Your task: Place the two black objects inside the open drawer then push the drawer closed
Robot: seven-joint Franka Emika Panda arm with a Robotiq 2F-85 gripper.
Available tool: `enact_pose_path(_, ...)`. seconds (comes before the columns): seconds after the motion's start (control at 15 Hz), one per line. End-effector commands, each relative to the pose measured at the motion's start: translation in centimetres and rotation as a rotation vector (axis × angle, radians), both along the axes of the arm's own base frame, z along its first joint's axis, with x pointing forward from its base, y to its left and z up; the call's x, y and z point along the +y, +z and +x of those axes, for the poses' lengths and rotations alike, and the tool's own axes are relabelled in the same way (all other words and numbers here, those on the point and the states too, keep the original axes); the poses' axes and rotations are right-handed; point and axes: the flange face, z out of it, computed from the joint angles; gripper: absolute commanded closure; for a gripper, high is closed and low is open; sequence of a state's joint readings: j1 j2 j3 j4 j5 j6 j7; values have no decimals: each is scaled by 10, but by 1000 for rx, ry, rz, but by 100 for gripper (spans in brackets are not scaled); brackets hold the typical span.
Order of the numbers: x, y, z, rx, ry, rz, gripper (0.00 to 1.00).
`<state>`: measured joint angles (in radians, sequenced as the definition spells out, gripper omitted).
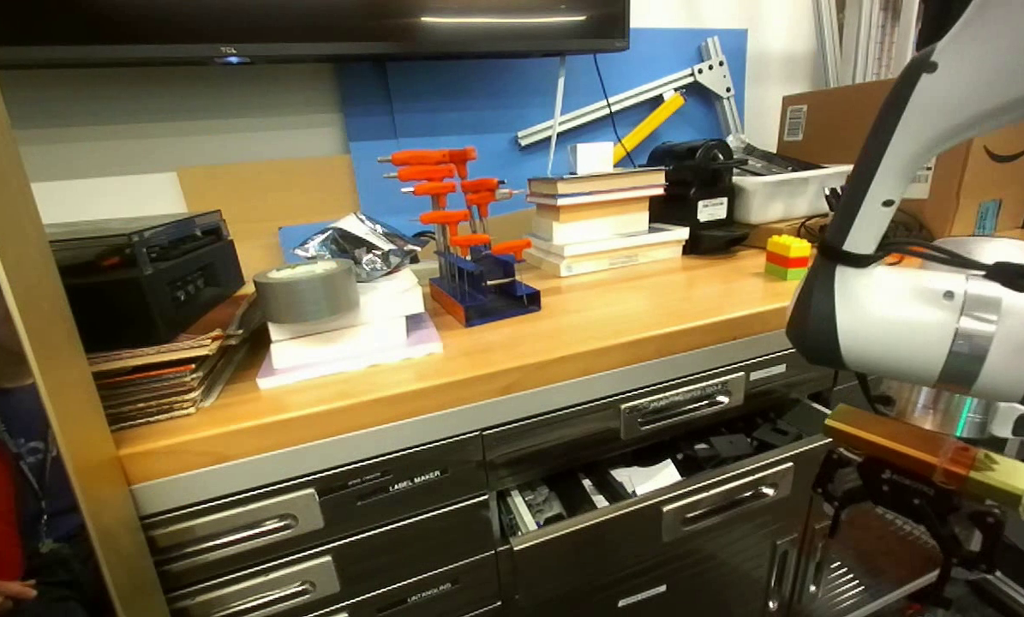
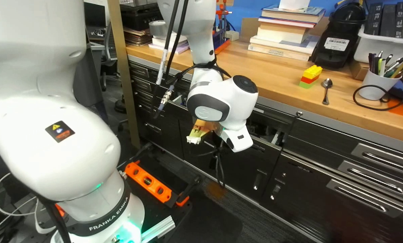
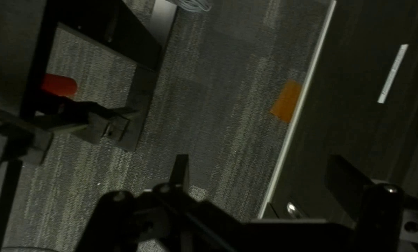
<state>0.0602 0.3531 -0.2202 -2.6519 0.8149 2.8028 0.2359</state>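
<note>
hanging in front of dark metal cabinets (image 2: 238, 172) with black jointed metal fingers (image 3: 179, 171) spread wide, pointing down at grey striped carpet (image 3: 212, 115). framing in the wrist view, between the fingers, an orange patch (image 3: 287, 101) on the carpet. carrying an amber-and-yellow block (image 1: 914, 450) just above the fingers in both exterior views. placed near a wide, shallow grey metal drawer (image 1: 631, 536) with a long bar handle (image 1: 728, 506), standing open and holding, toward the end nearer the fingers in an exterior view, chunky matte-black blocks (image 1: 728, 446), too dim to count, and, farther from them, flat white pieces (image 1: 649, 476). cannot tell whether touching the drawer. overlooked, from higher than the fingers, by a light-wood table (image 1: 614, 308) bearing a tower of yellow, red and green toy bricks (image 1: 788, 257), a steel spoon (image 2: 326, 86), a stack of books (image 1: 593, 224) and orange-handled hex keys (image 1: 445, 218) in a blue metal rack (image 1: 486, 304).
</note>
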Motion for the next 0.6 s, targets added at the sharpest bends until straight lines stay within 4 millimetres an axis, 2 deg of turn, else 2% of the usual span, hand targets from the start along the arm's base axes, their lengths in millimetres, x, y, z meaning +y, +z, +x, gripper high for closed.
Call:
enact_pose_path(0.0, 8, 8, 35, 64, 70, -15, 0)
enact_pose_path(0.2, 16, 25, 72, 33, 129, -1, 0)
enact_pose_path(0.33, 20, 27, 89, 37, 162, 9, 0)
enact_pose_path(0.53, 24, 25, 97, 63, 192, 34, 0)
